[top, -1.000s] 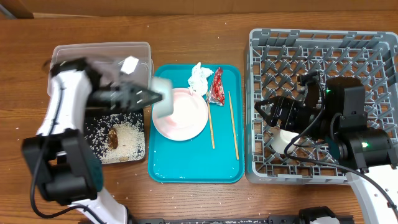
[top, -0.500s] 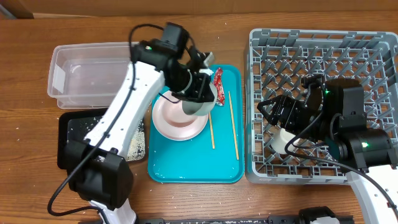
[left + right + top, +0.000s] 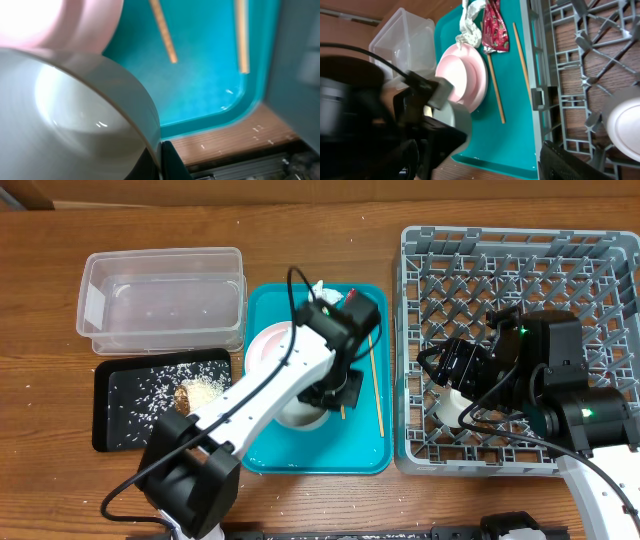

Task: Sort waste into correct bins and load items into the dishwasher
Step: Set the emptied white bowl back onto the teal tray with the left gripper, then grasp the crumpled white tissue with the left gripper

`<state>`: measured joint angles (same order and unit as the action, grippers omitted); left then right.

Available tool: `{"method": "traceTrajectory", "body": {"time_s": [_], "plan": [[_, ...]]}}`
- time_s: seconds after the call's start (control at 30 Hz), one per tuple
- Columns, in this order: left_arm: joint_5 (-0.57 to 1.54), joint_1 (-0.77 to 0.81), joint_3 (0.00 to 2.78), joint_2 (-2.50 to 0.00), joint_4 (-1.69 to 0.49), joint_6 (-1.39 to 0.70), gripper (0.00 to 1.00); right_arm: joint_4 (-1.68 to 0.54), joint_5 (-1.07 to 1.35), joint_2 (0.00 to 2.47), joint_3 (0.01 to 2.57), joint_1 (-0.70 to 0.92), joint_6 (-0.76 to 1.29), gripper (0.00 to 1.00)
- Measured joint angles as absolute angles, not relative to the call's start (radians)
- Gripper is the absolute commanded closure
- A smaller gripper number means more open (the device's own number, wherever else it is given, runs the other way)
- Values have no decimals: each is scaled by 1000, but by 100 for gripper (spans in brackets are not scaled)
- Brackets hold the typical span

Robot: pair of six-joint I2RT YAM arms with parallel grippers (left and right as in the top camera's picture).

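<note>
My left gripper [image 3: 335, 388] [image 3: 161, 159] is shut on the rim of the shiny pale bowl [image 3: 300, 412] [image 3: 65, 115] [image 3: 457, 117], held over the front of the teal tray beside the pink plate [image 3: 272, 345] [image 3: 75, 25] [image 3: 470, 80]. Tissue [image 3: 320, 290] [image 3: 470, 20], red-and-silver wrapper [image 3: 352, 308] [image 3: 492, 25] and two chopsticks [image 3: 375, 380] [image 3: 520, 50] lie on the tray. My right gripper [image 3: 428, 370] [image 3: 485, 165] is open and empty over the grey dish rack [image 3: 520, 270] [image 3: 570, 50], next to the white cup [image 3: 455, 405] [image 3: 625, 125] in it.
The clear tub [image 3: 160, 300] [image 3: 405, 40] stands at the back left. The black tray [image 3: 130, 395] in front of it holds rice and brown scraps [image 3: 200, 392]. The teal tray [image 3: 360, 450] [image 3: 210, 90] sits between them and the rack. Rice grains dot the wood.
My left arm has swung right with the bowl, from above the black tray, across the plate, to the front of the teal tray. The right arm has moved only slightly.
</note>
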<state>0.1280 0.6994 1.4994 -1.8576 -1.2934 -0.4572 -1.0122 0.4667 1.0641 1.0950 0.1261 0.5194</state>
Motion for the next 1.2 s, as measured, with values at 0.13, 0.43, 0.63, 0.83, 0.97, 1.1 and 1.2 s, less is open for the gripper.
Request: {"method": "traceTrajectory", "body": {"time_s": [0.13,0.43,0.63,0.83,0.97,1.1,1.2], "plan": [[126,716,1377,-1858,-1194,-481,93,-1016,452,1064,1095,126,520,20],[112,727,1364,-1858,-1182,-525,73,-1018,437,1064,1095,126,520,18],[92,727,1450,-1858,-1260,-519,57,-1021,431,1064,1095,126,521,17],[-30,714,1593,-1857,-1217,-514,36,-1028,429,1064,1095,126,521,17],[-93,646,1613,-1857,-1022,-460,34,-1033,429,1065,1095,126,520,17],[-82,529,1622,-1883,-851,-390,33,-1032,429,1065,1095,126,520,17],[-52,447,1627,-1951,-736,-355,32,-1032,429,1065,1095,126,520,17]]}}
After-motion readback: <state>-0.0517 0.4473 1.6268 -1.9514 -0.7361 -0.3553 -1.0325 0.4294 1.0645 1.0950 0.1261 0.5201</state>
